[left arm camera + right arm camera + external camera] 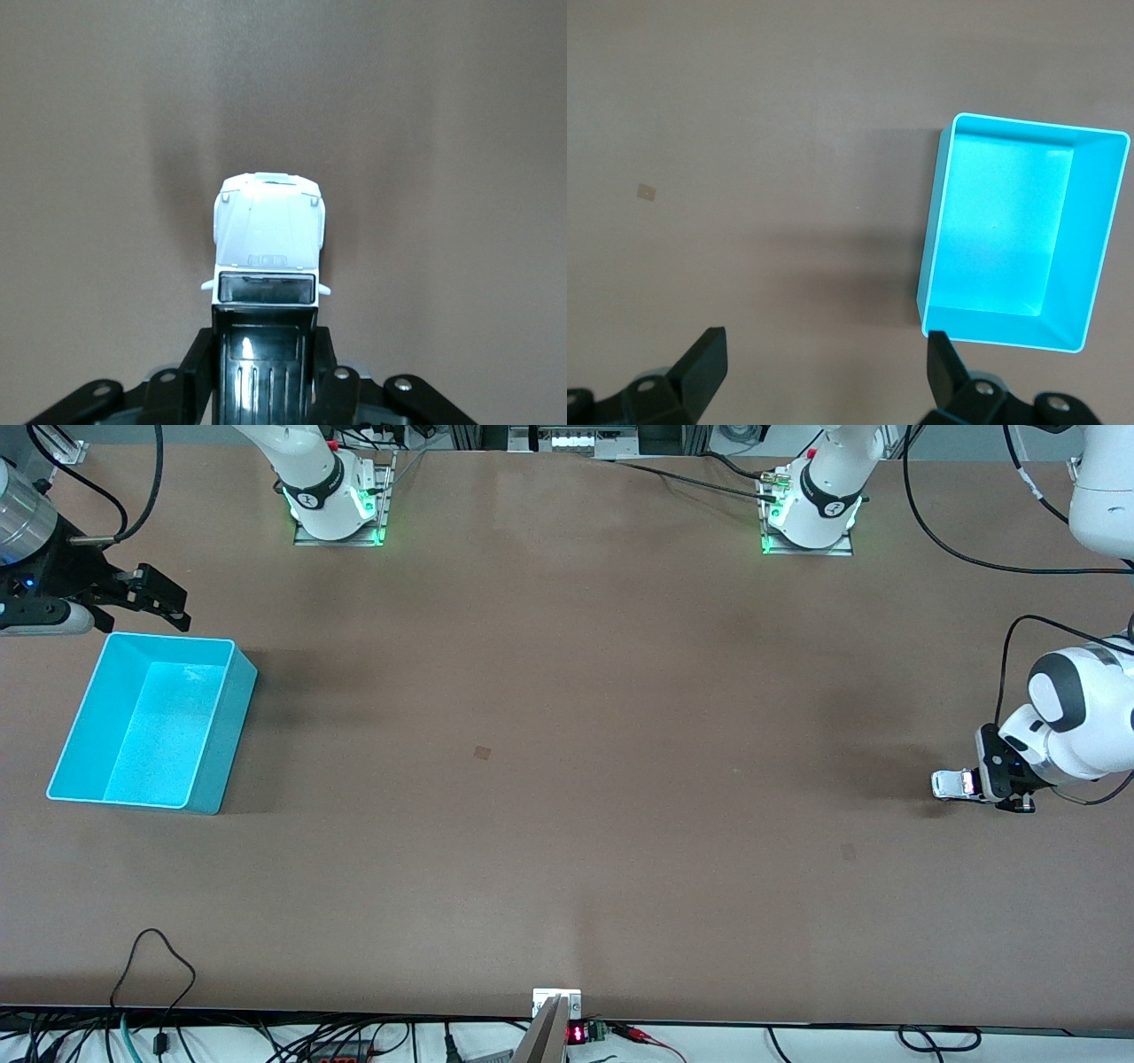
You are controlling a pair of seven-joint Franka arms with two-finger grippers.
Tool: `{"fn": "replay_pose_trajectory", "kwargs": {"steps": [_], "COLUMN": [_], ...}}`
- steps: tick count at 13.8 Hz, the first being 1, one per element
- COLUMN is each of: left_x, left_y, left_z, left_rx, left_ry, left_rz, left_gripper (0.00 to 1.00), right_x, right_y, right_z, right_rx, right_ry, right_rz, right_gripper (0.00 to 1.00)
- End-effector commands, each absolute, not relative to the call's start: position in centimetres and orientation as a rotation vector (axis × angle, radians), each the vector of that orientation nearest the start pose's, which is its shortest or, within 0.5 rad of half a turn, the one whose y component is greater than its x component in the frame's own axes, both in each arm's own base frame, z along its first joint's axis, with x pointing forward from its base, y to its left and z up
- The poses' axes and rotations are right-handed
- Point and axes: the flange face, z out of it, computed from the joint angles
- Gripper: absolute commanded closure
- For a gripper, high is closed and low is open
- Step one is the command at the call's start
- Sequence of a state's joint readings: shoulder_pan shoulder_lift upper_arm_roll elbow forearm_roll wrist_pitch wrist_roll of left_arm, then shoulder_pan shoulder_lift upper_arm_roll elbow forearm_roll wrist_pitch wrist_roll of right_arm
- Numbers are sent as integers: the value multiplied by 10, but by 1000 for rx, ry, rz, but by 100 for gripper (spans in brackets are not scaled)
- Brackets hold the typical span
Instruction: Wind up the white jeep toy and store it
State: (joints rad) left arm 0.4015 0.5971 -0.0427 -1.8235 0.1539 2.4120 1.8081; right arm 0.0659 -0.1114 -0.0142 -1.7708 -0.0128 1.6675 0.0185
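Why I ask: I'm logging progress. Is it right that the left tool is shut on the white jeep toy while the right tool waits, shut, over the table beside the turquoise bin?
One thing is wrong: the right tool is open, not shut, as the right wrist view shows. The rest holds: the left tool is shut on the white jeep toy, and the right tool waits over the table beside the turquoise bin.

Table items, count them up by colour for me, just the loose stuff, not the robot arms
White: 1, the white jeep toy, black-roofed, held in the shut left claw low at the left arm's end of the table.
Turquoise: 1, the turquoise bin, nothing in it, at the right arm's end, with the open right claw up beside it.
Total: 2
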Motion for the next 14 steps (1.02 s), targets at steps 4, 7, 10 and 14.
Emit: {"fn": "replay_pose_trajectory", "kwargs": {"steps": [4, 7, 10, 14], "left_x": [605, 614, 626, 637], "left_y": [245, 238, 224, 190], "left_z": [193, 209, 235, 289], "left_rx": [-2216, -2215, -2260, -2400], "left_ry": [2212, 2228, 2275, 2205], "left_rz": [149, 160, 219, 338], "left_gripper": [0, 0, 0, 0], "right_x": [524, 524, 524, 524], "right_y": [22, 22, 22, 22], "right_z": [602, 602, 602, 602], "right_rx": [-3161, -3161, -3161, -3161], "right_ry": [-78, -78, -78, -78], "right_rz": [-13, -15, -13, -13], "right_gripper": [0, 0, 0, 0]}}
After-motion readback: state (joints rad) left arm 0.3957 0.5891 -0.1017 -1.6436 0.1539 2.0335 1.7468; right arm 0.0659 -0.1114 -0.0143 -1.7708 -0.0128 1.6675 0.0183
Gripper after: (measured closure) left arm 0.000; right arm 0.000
